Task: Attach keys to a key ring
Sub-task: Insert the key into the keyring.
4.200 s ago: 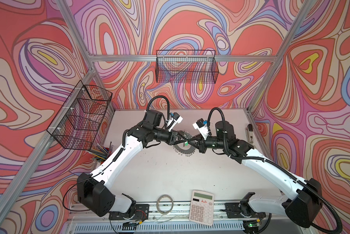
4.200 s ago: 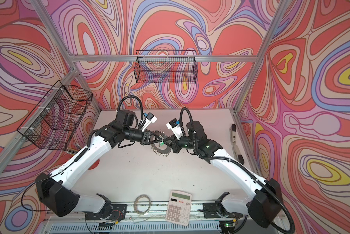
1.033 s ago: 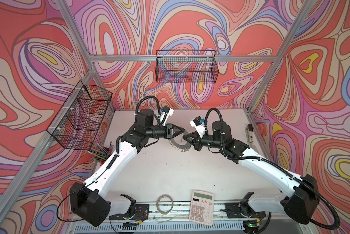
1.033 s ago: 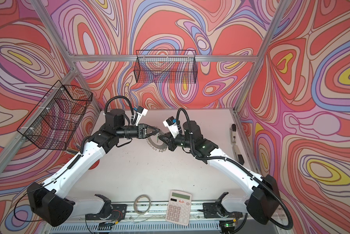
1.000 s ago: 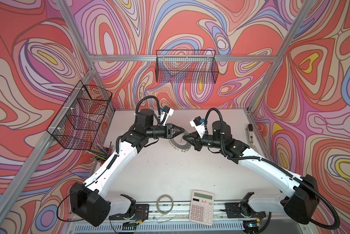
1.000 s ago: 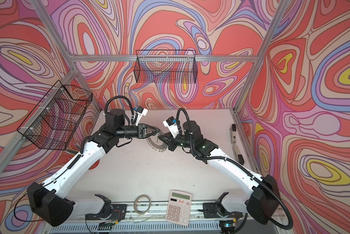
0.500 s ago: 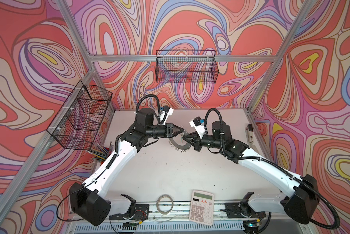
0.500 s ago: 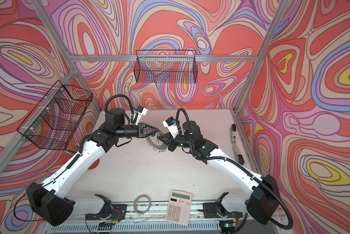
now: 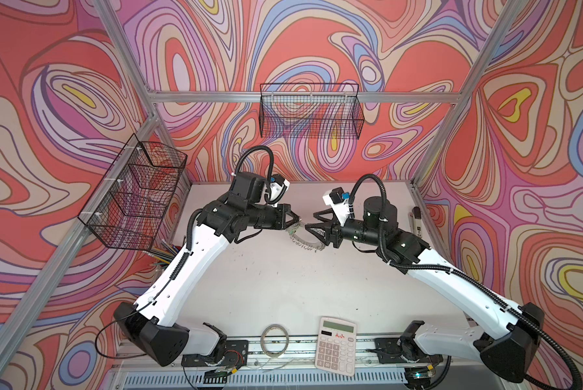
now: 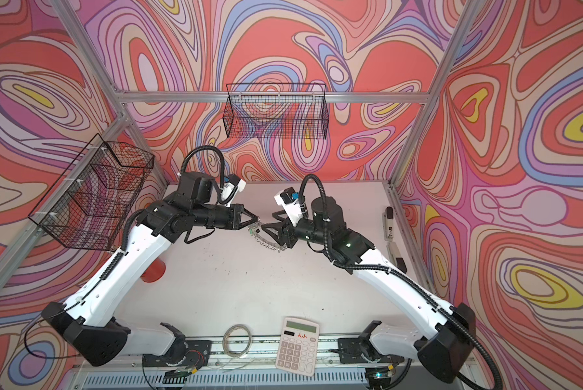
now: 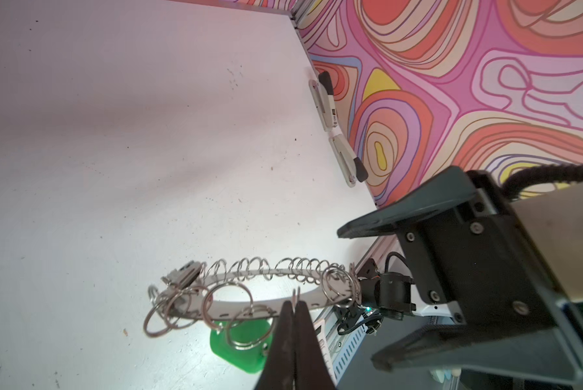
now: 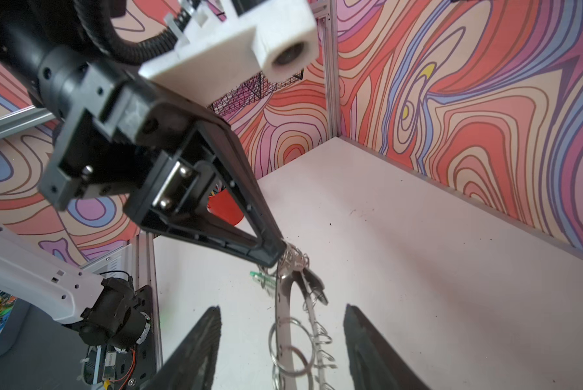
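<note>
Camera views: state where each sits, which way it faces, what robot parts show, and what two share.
Both top views: high above the arms' bases, looking down at the table; left arm and right arm show whole.
Left wrist: on the left arm, facing along the left gripper's fingers, shut on the key ring.
Right wrist: on the right arm, facing between the right gripper's open fingers.
Shared: both wrist views see the key ring.

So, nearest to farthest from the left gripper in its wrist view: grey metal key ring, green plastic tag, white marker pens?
1. Grey metal key ring: in the left gripper.
2. Green plastic tag: just under it.
3. White marker pens: by the wall.
</note>
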### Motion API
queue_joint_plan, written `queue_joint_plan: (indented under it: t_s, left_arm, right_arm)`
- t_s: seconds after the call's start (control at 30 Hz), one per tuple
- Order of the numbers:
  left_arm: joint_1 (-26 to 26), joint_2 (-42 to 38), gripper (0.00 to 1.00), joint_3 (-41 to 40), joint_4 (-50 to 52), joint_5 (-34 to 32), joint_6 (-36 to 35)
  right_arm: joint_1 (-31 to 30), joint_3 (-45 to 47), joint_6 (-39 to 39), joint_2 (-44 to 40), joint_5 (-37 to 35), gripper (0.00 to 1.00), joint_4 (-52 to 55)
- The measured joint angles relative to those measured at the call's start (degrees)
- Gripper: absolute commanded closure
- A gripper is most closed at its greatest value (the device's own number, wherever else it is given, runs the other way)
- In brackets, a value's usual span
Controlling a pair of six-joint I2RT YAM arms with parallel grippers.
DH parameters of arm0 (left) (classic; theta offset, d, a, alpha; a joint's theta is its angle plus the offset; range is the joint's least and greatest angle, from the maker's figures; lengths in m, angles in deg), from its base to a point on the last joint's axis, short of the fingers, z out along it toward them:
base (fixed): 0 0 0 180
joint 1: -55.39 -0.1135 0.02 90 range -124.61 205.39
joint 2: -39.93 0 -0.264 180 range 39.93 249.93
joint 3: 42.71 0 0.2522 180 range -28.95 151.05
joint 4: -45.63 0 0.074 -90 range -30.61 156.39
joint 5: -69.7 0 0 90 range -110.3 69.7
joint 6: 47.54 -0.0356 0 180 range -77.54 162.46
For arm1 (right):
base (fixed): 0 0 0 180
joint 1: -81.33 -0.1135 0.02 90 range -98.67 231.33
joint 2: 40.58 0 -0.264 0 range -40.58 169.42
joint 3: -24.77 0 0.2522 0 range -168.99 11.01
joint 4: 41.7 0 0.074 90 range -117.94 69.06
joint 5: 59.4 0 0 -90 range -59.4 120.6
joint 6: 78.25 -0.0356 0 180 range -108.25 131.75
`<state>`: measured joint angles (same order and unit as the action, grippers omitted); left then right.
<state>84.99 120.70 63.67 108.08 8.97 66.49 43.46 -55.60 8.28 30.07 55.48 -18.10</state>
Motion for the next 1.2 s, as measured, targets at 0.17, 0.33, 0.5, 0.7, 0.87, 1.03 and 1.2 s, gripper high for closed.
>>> queue_joint_plan:
  t_s: [0.17, 0.33, 0.5, 0.7, 0.87, 1.03, 1.2]
  left_arm:
    - [0.9, 3.0, 1.00, 5.0, 6.6, -3.0, -0.8]
    - [1.7, 4.5, 1.00, 8.3, 9.5, -4.5, -0.9]
    - [2.0, 4.5, 1.00, 8.8, 10.3, -5.9, -0.3]
    - [2.9, 4.5, 1.00, 8.8, 10.1, -8.7, 1.8]
    - [3.0, 4.5, 1.00, 8.7, 9.1, -9.8, 4.0]
    - [3.1, 4.4, 1.00, 8.4, 7.8, -10.2, 5.7]
    - [3.1, 4.1, 1.00, 6.9, 6.8, -10.9, 6.5]
  right_arm:
    - [-0.1, -1.2, 1.6, 3.1, 0.0, 0.33, 0.0]
    - [-0.4, -1.7, 2.8, 6.6, 1.0, 0.31, 0.6]
    - [-1.3, -1.7, 3.1, 6.8, 1.6, 0.27, -0.8]
    - [-2.5, -1.7, 3.1, 7.1, 1.8, 0.27, -3.5]
    - [-3.4, -1.8, 3.2, 9.1, 0.2, 0.27, -4.0]
    - [-3.7, -1.9, 2.8, 10.5, -3.6, 0.31, -4.4]
    - [-3.8, -1.9, 1.9, 10.5, -7.6, 0.46, -5.5]
